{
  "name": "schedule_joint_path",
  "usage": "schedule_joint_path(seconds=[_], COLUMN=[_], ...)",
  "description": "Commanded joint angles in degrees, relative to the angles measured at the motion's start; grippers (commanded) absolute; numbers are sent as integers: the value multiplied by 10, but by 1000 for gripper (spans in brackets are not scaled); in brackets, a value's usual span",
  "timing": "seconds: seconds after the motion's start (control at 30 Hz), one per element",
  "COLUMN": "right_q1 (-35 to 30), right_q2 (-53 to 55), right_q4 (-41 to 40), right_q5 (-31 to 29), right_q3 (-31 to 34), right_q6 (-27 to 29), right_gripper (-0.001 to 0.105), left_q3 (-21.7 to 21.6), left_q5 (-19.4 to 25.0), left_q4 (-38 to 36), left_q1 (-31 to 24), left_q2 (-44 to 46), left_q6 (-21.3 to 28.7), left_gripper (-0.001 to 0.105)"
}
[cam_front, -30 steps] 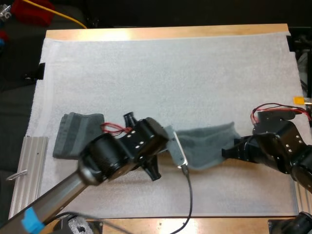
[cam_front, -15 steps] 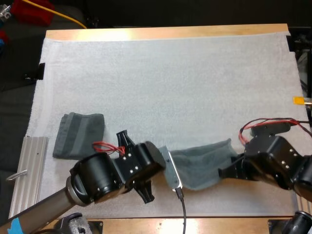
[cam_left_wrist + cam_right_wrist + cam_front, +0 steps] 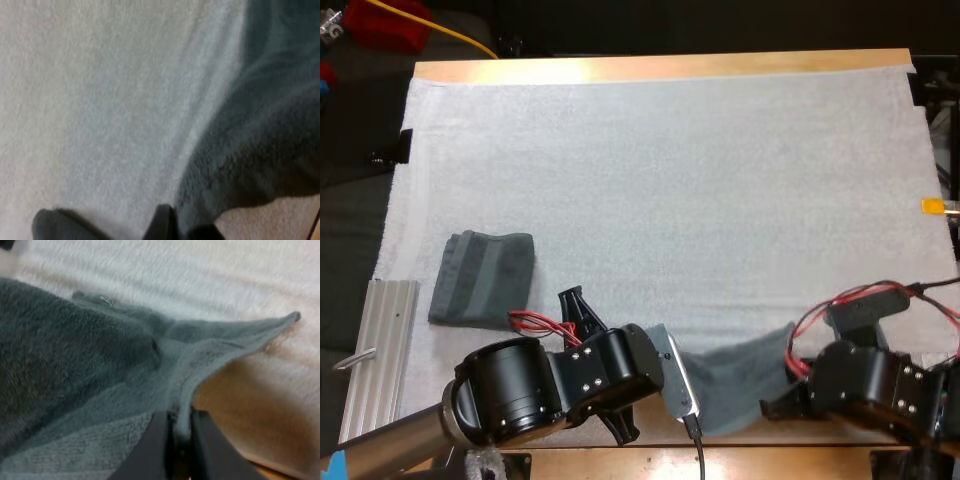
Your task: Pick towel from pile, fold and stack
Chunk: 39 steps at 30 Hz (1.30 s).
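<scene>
We're holding the towel (image 3: 740, 385) strung between both arms right at the near edge of the mat (image 3: 670, 180). Its long axis is running left to right and it's sagging a little in the middle. Our left gripper (image 3: 177, 230) is pinching the left end, as best we can judge, with cloth bunching against a dark finger. Our right gripper (image 3: 182, 452) is clamping a thin fold of the right edge between its two fingers, and a corner is flaring out over the mat beside it.

So the towel is lying between the tools, not ahead of them, and all the bare mat for spreading it is lying forward, away from us. Farther out on the left, the stack (image 3: 485, 278) is sitting flat, well apart from the held towel and much nearer the left arm.

We're judging that both arms are needing to carry the towel forward together, axis square to the mat's edge, before any fold. The final placing is looking like the left arm's job.
</scene>
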<state>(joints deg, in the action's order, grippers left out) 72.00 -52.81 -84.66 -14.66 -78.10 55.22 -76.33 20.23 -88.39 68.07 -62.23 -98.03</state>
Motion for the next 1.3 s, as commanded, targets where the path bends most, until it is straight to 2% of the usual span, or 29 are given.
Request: schedule_joint_path(seconds=[0.0, 0.27, 0.43, 0.63, 0.77, 0.87, 1.0, 1.13, 1.27], right_q1=[14, 28, 28, 27, -8, -58, -137, -204, -269], right_q2=[3, -2, -9, -15, -28, -39, -60, -87, -115], right_q4=[-14, -14, -12, 20, 29, 58, 110, 127, 150], right_q5=[-14, -67, -97, -141, -143, -125, -70, -36, 12], right_q3=[-7, -1, 22, 49, 50, 50, 51, 51, 51], right_q6=[-18, -32, -31, -27, -6, 41, 106, 139, 168], right_gripper=[2, 2, 2, 2, 2, 2, 2, 2, 2], left_q3=[-3, 1, 7, 7, 7, 7, 11, 11, 11], left_q5=[6, 6, 6, -23, -35, -48, -62, -68, -82], left_q4=[-17, -14, -6, 18, 34, 51, 79, 100, 130], left_q1=[2, -12, -51, -98, -127, -145, -158, -170, -213], left_q2=[5, 0, -20, -35, -41, -43, -52, -74, -105], left_q6=[-12, -10, -2, 39, 55, 70, 94, 105, 107], left_gripper=[0, 0, 0, 0, 0, 0, 0, 0, 0])
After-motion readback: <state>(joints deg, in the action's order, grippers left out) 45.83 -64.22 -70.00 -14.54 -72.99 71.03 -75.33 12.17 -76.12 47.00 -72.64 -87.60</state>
